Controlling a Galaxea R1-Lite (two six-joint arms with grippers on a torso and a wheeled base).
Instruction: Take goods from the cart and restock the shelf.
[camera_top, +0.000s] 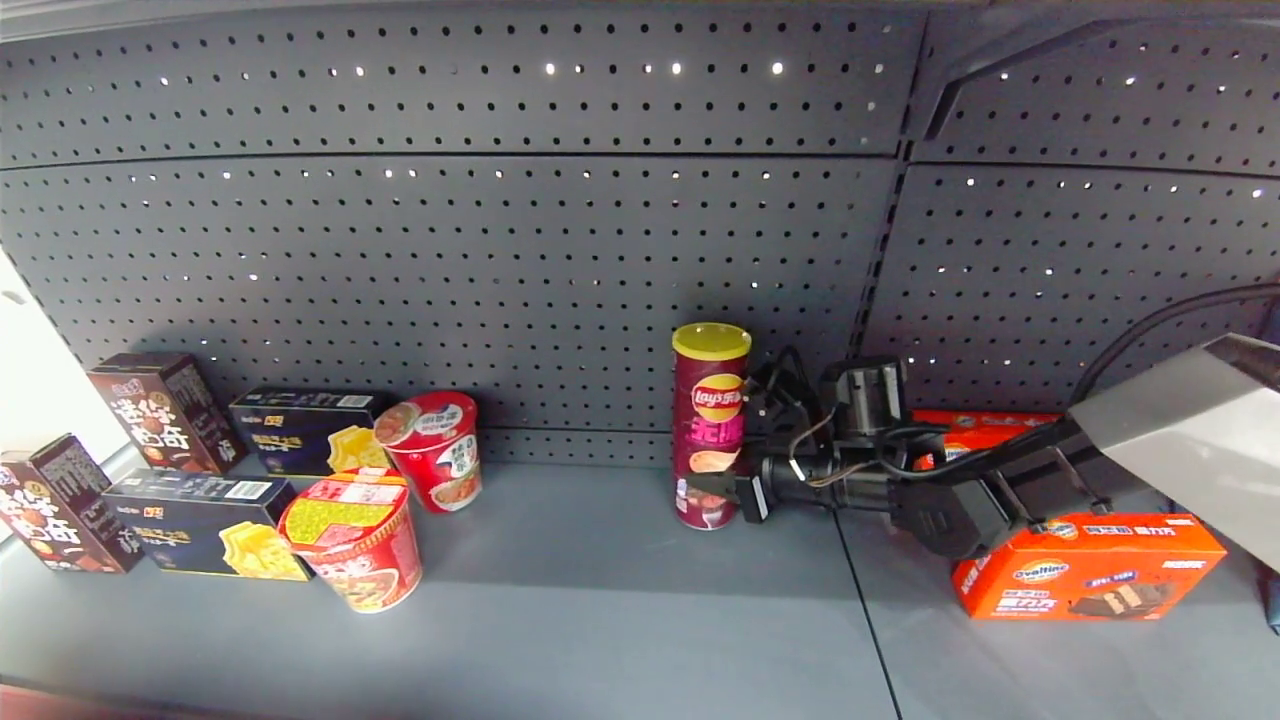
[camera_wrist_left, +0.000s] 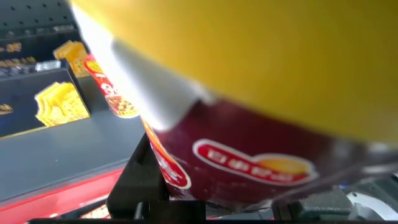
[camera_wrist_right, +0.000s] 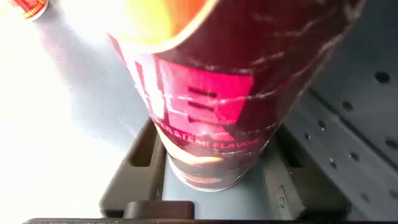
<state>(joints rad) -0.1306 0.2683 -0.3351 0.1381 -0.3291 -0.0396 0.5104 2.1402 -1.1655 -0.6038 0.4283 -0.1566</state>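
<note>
Right tool snug around upright chip can; left tool around another can.

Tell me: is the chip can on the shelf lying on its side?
No: the chip can stands upright on the shelf, yellow lid on top.

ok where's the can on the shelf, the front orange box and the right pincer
can (camera_top: 711, 400), head view, on its label
front orange box (camera_top: 1090, 590), head view, on its front face
right pincer (camera_top: 722, 489), head view, midway between its fingertips, low on the can
</note>
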